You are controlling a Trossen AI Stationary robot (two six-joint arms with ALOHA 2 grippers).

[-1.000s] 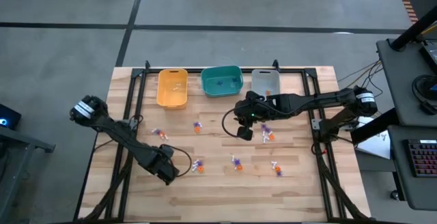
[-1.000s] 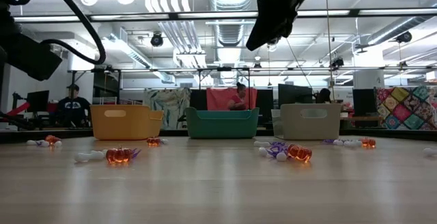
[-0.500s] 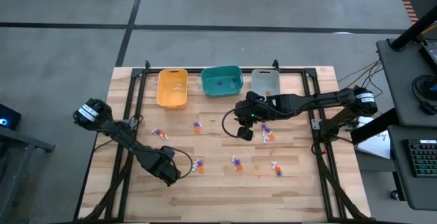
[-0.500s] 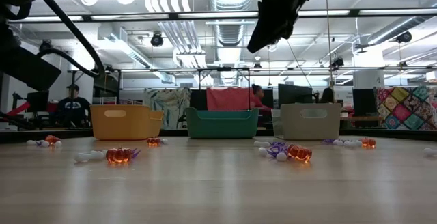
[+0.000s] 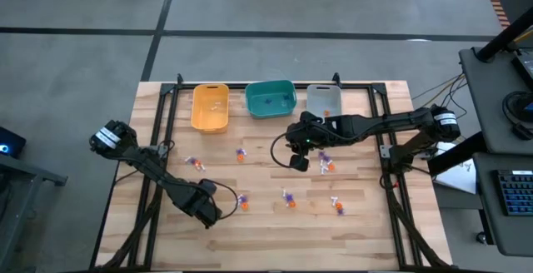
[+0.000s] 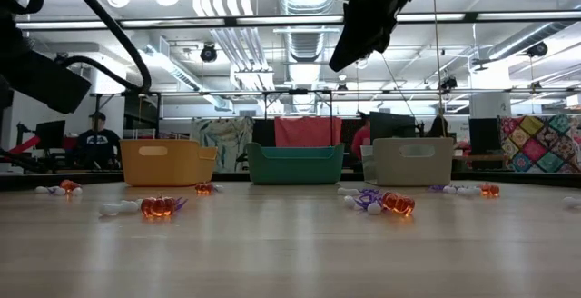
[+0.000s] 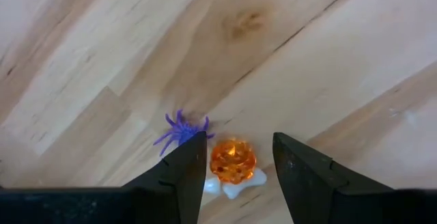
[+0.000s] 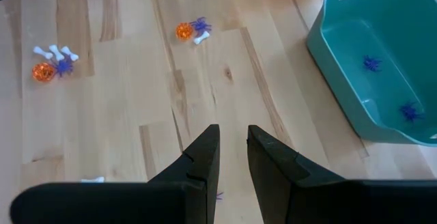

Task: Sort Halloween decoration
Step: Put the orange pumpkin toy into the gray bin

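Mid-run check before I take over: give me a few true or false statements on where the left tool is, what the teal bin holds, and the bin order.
1. The left tool stands open over an orange trinket. True.
2. The teal bin holds orange trinkets. False: the right wrist view shows purple trinkets in it.
3. In the high view the yellow bin is left of the teal bin, with the grey bin on the right. True.
4. The right tool is lowered inside the grey bin. False: it hangs over the bare wooden table, beside the teal bin.
5. A purple spider lies next to the orange trinket under the left tool. True.
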